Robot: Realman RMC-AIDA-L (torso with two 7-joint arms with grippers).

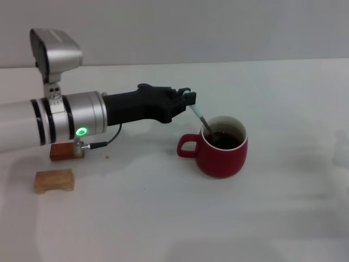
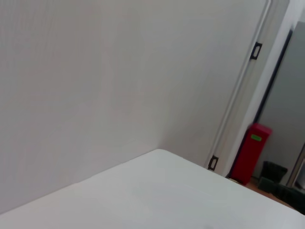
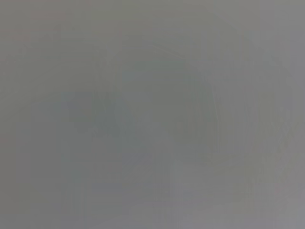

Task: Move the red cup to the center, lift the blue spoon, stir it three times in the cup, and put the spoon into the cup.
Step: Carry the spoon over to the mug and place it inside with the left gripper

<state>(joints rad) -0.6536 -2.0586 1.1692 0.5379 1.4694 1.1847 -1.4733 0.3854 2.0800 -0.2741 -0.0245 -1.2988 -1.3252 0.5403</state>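
Light is even and soft over the white tabletop (image 1: pixel 163 218), with faint shadows; the right wrist view is only grey blur.

Left arm's stretched out level from the table's left edge toward the middle, left gripper (image 1: pixel 189 100) pinched closed, looks like. Right arm isn't visible.

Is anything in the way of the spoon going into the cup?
No. The left gripper jaws hold the blue spoon tilted, its bowl end already inside the red cup. The two wooden blocks sit far off to the side.
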